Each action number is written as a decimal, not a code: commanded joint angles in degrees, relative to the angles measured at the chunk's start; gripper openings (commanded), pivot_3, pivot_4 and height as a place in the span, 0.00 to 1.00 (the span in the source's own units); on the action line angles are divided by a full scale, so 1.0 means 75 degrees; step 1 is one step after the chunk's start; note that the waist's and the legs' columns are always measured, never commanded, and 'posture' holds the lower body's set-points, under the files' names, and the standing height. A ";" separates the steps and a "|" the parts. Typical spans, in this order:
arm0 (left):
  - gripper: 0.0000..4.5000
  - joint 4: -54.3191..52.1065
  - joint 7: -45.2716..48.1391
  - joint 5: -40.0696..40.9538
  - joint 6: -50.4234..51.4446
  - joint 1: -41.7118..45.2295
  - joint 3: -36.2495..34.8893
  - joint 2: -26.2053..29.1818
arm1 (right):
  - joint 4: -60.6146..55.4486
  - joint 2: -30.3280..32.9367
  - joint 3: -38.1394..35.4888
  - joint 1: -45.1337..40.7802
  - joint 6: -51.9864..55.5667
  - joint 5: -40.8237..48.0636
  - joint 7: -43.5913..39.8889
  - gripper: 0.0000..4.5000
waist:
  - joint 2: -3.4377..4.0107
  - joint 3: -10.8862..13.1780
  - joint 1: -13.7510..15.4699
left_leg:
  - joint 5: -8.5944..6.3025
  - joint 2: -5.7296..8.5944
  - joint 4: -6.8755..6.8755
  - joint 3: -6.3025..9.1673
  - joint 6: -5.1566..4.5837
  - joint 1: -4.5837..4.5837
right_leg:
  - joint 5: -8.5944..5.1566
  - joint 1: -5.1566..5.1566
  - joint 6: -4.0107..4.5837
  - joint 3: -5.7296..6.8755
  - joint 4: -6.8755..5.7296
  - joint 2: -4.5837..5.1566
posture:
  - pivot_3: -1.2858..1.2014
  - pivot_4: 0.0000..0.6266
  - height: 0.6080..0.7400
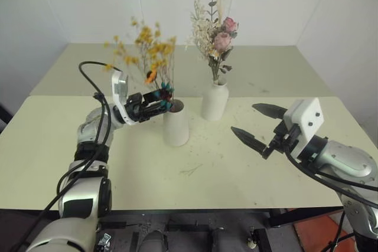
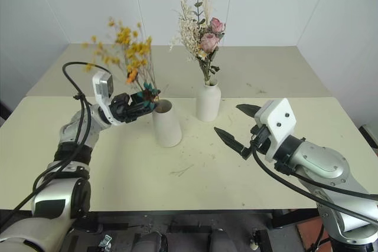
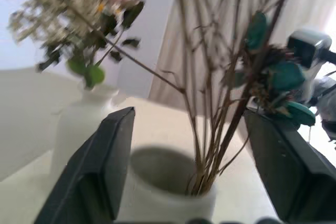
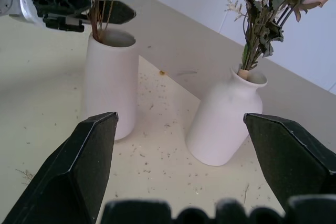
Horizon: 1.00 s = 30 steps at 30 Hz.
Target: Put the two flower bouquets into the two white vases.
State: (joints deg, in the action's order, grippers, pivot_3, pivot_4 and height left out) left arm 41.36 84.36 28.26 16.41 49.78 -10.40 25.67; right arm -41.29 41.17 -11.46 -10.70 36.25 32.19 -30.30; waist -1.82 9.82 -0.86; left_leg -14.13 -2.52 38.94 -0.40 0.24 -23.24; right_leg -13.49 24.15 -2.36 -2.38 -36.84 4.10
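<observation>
Bouquets both standing in vases on the near table (image 1: 59, 169), about midway along it and toward its far edge.

Nearest, at the right: right gripper (image 1: 255, 125) hovering above the table, arm bent in from the near right corner, wrist about level, fingers aimed inward at the vases. Jaws spread wide, holding nothing; both black fingers (image 4: 79, 171) well apart in the wrist view, the two vases framed between them.

Farther in, at the left: left arm raised from the near left corner, elbow bent, forearm reaching rightward, wrist turned so the left gripper (image 1: 158, 102) points sideways at the cone vase (image 1: 176, 123). Jaws apart, one finger on each side of the thin dark stems just above the vase mouth, not pinching them. Stems seen in the left wrist view dropping into the mouth and resting against its inner wall. Yellow bouquet (image 1: 144, 48) leaning a little leftward above the gripper, a small sunflower and teal leaves low in the bunch.

Just beyond and right of the cone: bottle vase (image 1: 215, 100), upright, apart from the cone. Pink bouquet (image 1: 214, 30) rising tall from its narrow neck.

Scattered dry bits on the tabletop around both vases.

Behind, a second table (image 1: 266, 69) against the wall.
</observation>
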 commanded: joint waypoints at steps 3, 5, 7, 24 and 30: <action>0.86 -0.0429 -0.1013 -0.0495 -0.0088 -0.0187 -0.0088 0.0846 | -0.0045 -0.0017 -0.0033 -0.0074 -0.0199 -0.0061 -0.0044 1.00 | 0.0000 0.0000 0.0006 | 0.0000 -0.0001 0.0000 0.0000 0.0000 -0.0001 | 0.0000 0.0001 0.0000 0.0000 0.0001 0.0000 | 0.52 0.24 1.00; 0.86 -0.0434 -0.1319 -0.0636 -0.0137 -0.0209 -0.0070 0.1010 | 0.0015 -0.0024 -0.0004 -0.0109 -0.0207 -0.0074 -0.0060 1.00 | 0.0000 0.0000 0.0024 | 0.0000 0.0000 0.0000 0.0000 0.0000 0.0002 | 0.0000 -0.0001 0.0000 0.0001 -0.0001 0.0001 | 0.52 0.24 1.00; 0.86 -0.0711 -0.1065 -0.0821 -0.0349 -0.0427 0.0081 0.1405 | 0.0152 -0.0014 0.0075 -0.0198 -0.0238 -0.0139 -0.0103 1.00 | 0.0000 0.0000 0.0025 | 0.0000 0.0001 0.0000 0.0001 0.0000 0.0001 | 0.0000 -0.0002 0.0000 0.0004 -0.0001 0.0004 | 0.52 0.24 1.00; 0.86 -0.4639 -0.0861 0.0230 0.0442 -0.3775 -0.1770 0.4095 | 0.1134 0.1477 -0.2448 0.1081 -0.0508 0.0282 -0.2320 1.00 | 0.0000 0.0000 0.0076 | 0.0000 -0.0018 -0.0004 -0.0019 0.0001 0.0008 | -0.0003 -0.0002 0.0005 0.0007 0.0000 0.0005 | 0.52 0.24 1.00; 0.86 -0.5054 -0.0933 0.0514 0.0563 -0.3967 -0.2075 0.4353 | 0.1841 0.2095 -0.3214 0.1431 -0.0875 0.0214 -0.3302 1.00 | 0.0000 0.0000 0.0026 | -0.0001 -0.0026 -0.0008 -0.0033 0.0002 0.0026 | -0.0005 -0.0010 0.0007 -0.0002 -0.0004 -0.0004 | 0.52 0.24 1.00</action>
State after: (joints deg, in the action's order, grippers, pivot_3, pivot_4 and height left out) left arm 5.14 77.64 30.79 20.27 19.92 -23.86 56.92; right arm -27.80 55.60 -32.54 -0.33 31.74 33.85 -52.93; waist -1.82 9.82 -0.66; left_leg -14.14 -2.72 38.88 -0.65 0.25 -23.04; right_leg -13.53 24.08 -2.31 -2.40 -36.87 4.06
